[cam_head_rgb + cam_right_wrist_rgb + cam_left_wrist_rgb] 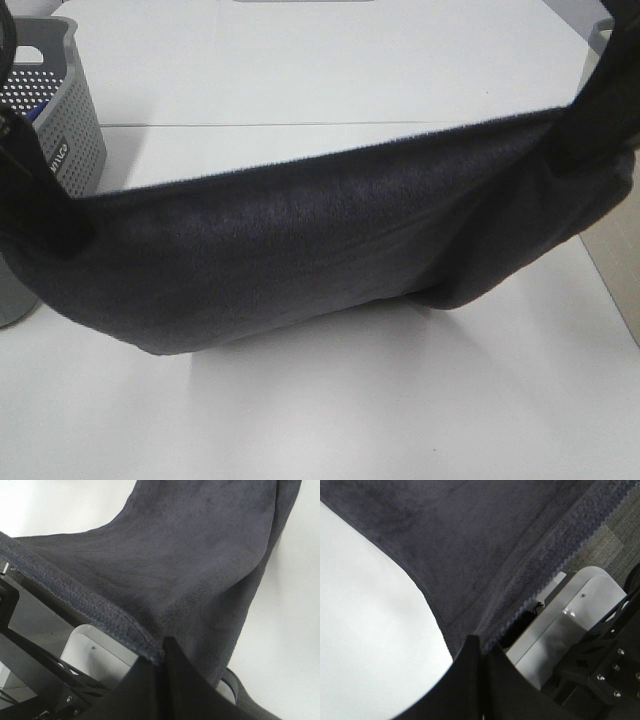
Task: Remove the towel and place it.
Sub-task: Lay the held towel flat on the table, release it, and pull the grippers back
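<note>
The towel (300, 260), a large dark charcoal cloth, hangs stretched in the air across the white table (330, 420), sagging in the middle. My left gripper (40, 205) is shut on its left corner. In the left wrist view the fingertips (480, 642) pinch the hemmed edge of the towel (470, 540). My right gripper (600, 110) is shut on the right corner, held higher than the left. The right wrist view shows that gripper (162, 647) closed on the hem of the towel (190, 555).
A grey perforated basket (60, 110) stands at the back left, behind the left arm, with a bit of blue (35, 108) showing inside. The table's right edge (610, 270) runs close to the right gripper. A seam crosses the table behind the towel.
</note>
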`<state>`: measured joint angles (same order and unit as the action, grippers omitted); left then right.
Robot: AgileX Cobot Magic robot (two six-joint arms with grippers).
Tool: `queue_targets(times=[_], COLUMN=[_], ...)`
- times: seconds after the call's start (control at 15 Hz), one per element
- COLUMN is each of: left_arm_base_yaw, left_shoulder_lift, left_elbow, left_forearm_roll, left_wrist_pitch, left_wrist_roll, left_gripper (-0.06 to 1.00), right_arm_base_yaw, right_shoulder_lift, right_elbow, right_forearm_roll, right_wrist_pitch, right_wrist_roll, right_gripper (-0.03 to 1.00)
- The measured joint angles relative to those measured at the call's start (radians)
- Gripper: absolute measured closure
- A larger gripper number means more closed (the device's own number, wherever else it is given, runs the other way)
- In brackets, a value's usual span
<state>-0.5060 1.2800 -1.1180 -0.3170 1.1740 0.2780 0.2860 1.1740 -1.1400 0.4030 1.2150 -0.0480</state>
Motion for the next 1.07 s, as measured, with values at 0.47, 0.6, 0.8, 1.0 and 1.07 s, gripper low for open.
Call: queue_targets(times=[0.47, 0.6, 0.8, 1.0, 1.07], left_arm_base_yaw=[-0.023, -0.023, -0.023, -0.037, -0.059], left_shoulder_lift=[0.000, 0.036, 0.149, 0.280, 0.322], left_elbow=[0.232, 0.284, 0.294, 0.296, 0.296], left_forearm_roll=[-0.128, -0.181, -0.220, -0.241, -0.241], left_wrist_pitch=[-0.017, -0.022, -0.024, -0.023, -0.023], left_wrist_roll=[-0.045, -0.037, -0.008, 0.040, 0.045], left_gripper=[0.94, 0.94, 0.94, 0.94, 0.94], right_arm_base_yaw=[0.000, 0.000, 0.000, 0.000, -0.001], right_shoulder_lift=[-0.025, -0.026, 0.007, 0.094, 0.145], right_elbow=[0.288, 0.379, 0.462, 0.489, 0.490], right_forearm_roll=[0.054, 0.052, 0.041, 0.031, 0.026], right_wrist_pitch=[-0.005, -0.008, -0.045, -0.083, -0.101], right_wrist_roll=[0.000, 0.000, -0.007, -0.030, -0.054], right_gripper=[0.96, 0.96, 0.96, 0.96, 0.95])
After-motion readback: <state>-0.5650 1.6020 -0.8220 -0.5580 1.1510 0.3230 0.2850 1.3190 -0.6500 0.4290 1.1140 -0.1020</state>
